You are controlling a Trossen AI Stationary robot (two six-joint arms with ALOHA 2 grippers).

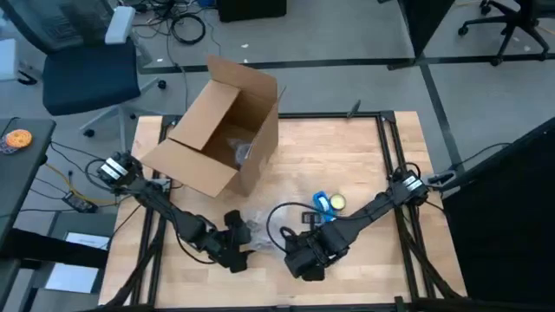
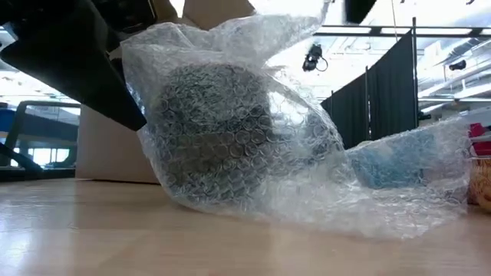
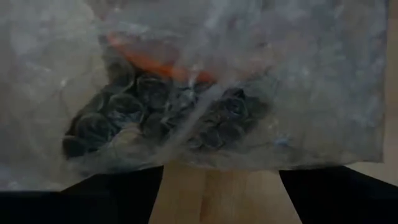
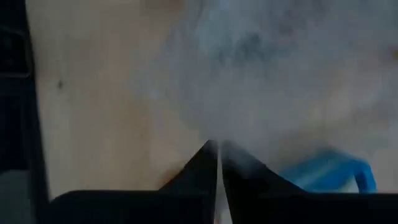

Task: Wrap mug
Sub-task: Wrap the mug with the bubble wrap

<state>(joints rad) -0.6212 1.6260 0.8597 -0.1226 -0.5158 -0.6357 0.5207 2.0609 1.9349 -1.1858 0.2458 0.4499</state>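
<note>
A dark mug [image 2: 215,130] with an orange inside [image 3: 149,62] lies on the table, covered by a sheet of clear bubble wrap [image 2: 307,169]. The wrap bunches over the mug near the table's front middle [image 1: 260,227], with one flap spread on the wood toward the right [image 2: 414,192]. My left gripper [image 3: 221,186] is open right at the wrapped mug; whether it touches the wrap I cannot tell. My right gripper [image 4: 216,152] is shut on the wrap at the bundle's right side [image 1: 299,251]. My right gripper pinches a thin part of the bubble wrap [image 4: 214,144] between its two fingers, at their free ends. One layer or several, I cannot tell. The sheet spreads away from the fingertips over the table, and its upper part [image 2: 299,23] stands raised above the mug.
An open cardboard box [image 1: 221,139] stands upright at the table's far left, with something inside. A blue thing [image 1: 321,202] and a yellow thing [image 1: 336,203] sit just right of the wrap. Bare wood lies at the far right and near left.
</note>
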